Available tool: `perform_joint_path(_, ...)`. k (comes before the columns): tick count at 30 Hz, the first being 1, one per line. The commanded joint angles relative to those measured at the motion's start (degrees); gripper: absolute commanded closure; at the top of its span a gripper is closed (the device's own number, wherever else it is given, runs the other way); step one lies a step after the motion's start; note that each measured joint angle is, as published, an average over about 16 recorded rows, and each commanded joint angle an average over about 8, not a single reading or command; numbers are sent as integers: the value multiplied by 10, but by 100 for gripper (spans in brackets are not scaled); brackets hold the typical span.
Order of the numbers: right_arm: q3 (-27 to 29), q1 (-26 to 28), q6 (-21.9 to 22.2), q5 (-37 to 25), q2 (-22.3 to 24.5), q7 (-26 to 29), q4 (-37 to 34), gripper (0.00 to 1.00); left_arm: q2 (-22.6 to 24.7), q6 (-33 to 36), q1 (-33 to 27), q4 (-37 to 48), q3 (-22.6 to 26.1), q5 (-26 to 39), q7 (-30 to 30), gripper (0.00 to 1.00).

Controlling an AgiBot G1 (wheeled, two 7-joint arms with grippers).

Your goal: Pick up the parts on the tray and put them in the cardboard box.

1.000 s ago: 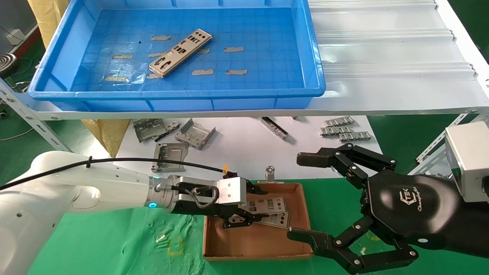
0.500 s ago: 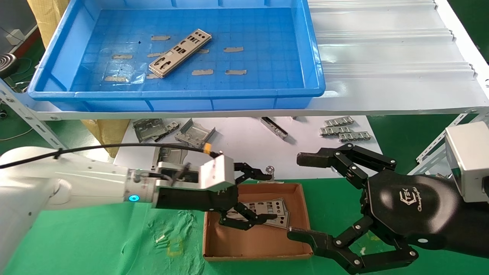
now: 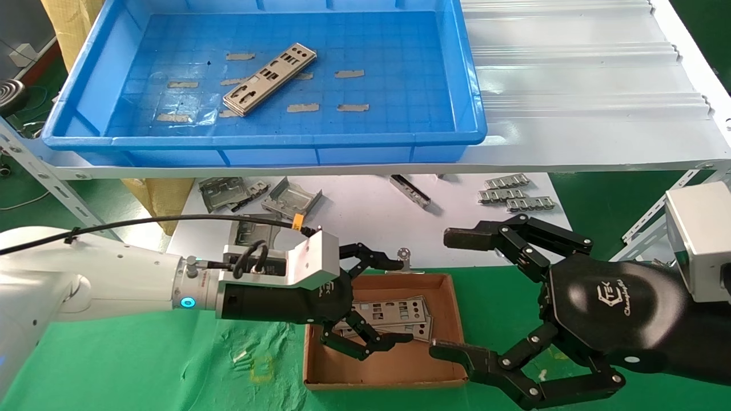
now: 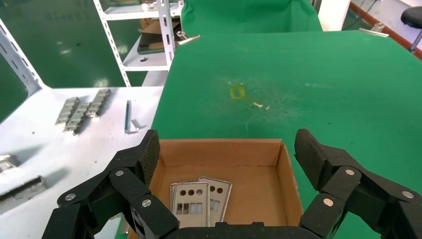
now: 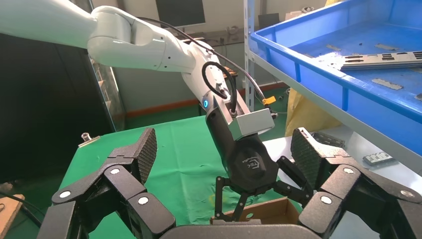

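Note:
A stack of punched silver-grey parts (image 3: 268,79) lies slantwise in the blue tray (image 3: 468,114) on the upper shelf, also seen as parts (image 5: 383,59) in the tray (image 5: 298,55) from the right wrist. The cardboard box (image 3: 382,365) sits on the green cloth with three overlapping plates (image 3: 394,313) on its floor. My left gripper (image 3: 402,301) hovers over the box's left half, open and holding nothing. In the left wrist view, that gripper (image 4: 226,149) frames the box (image 4: 249,184) and the plates (image 4: 191,201). My right gripper (image 3: 445,293) stands open just right of the box.
Folded grey brackets (image 3: 291,200), ribbed strips (image 3: 514,197) and a thin bar (image 3: 410,190) lie on the white lower table under the shelf. A metal clip (image 3: 404,257) stands at the box's far wall. The shelf edge (image 3: 342,170) overhangs the white table.
My left gripper has opened wide, risen out of the box and drawn back a little to the left. The plates stay in the box. The right arm has not moved.

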Motion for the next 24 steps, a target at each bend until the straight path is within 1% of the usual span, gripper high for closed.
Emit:
perform_joint_path(1,0,0,0,0,0,0,0,0,-2,-2,2,-4,-1,-1,-2,0)
perform_joint_path(24,0,0,0,0,0,0,0,0,-148,-15,108,-255,-101,-71,-154,0)
